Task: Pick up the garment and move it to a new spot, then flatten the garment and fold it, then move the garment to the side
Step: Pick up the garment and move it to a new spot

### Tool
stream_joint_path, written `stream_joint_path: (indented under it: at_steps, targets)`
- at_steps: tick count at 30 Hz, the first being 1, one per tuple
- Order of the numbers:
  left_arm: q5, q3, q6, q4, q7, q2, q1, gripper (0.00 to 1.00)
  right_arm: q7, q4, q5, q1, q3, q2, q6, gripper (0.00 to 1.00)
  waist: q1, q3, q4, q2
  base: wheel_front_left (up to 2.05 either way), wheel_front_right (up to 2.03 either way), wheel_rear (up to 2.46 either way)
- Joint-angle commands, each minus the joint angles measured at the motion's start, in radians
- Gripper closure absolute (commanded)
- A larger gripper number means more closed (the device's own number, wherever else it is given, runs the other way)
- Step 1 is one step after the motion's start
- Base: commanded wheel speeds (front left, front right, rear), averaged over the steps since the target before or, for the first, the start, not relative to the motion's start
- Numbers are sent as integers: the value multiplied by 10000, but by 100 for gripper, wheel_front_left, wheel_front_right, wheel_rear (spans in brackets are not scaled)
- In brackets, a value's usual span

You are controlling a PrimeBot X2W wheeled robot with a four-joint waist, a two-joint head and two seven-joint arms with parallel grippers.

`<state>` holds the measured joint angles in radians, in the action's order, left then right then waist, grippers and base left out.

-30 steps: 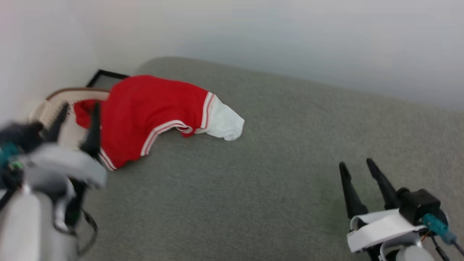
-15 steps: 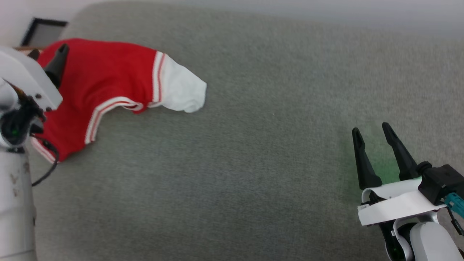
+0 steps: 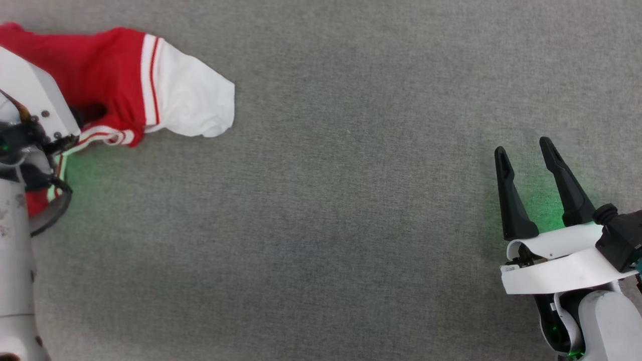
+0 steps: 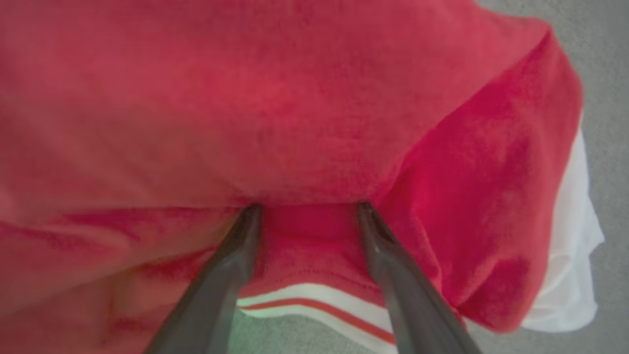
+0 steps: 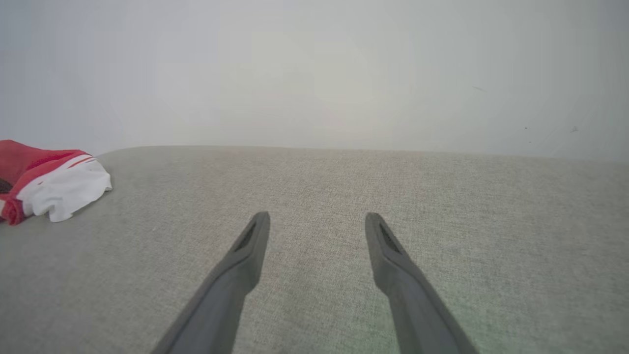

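At the left gripper (image 4: 308, 209), the fingers (image 4: 231, 265) stand fully spread, tips now pushed into the red jersey (image 4: 314, 98) after closing in from its edge. Nothing is pinched yet, so the pickup looks imminent. It lies bunched at the far left of the grey surface (image 3: 321, 225); the right gripper (image 3: 521, 146) hangs open, well apart.

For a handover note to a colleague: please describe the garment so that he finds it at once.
On the wide grey fabric surface, look to the upper left of the head view. The garment lies crumpled there, the open left gripper pushed against it. Unlike the plain grey around it, it is red, with a white sleeve and striped trim.
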<state>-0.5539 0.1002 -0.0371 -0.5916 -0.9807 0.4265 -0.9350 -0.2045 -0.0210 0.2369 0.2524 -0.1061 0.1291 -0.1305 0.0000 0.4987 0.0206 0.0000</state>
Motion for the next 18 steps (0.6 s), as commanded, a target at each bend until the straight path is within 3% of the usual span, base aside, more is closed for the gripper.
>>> stream_joint_path:
  at_steps: [1, 9, 10, 11, 12, 18]
  targets:
    - [18, -90, -62, -144, -222, 35, -57, 0, 47, -148, -31, 67, -11, 13, -4, 0, 0, 179, -141, 0, 0, 0, 0]
    - [-14, -161, -197, -596, -309, 8, -106, 0, 171, -494, -16, 139, -16, 36, -4, 0, 0, 305, -220, 0, 0, 0, 0]
    - [-43, -158, -172, -654, -271, -21, -102, 31, 183, -508, -21, 133, 0, 33, -4, 0, 0, 296, -214, 0, 0, 0, 0]
    - [-80, -138, -157, -685, -186, -54, -114, 78, 176, -508, -25, 125, 19, 30, -4, 0, 0, 278, -205, 0, 0, 0, 0]
    - [-102, -140, -98, -697, -108, -68, -110, 100, 173, -483, -30, 107, 36, 31, -4, 0, 0, 233, -187, 0, 0, 0, 0]
    - [12, -234, 234, -472, 488, 83, -99, 100, 182, -266, -43, -148, 106, 13, -4, 0, 0, -292, -11, 0, 0, 0, 0]
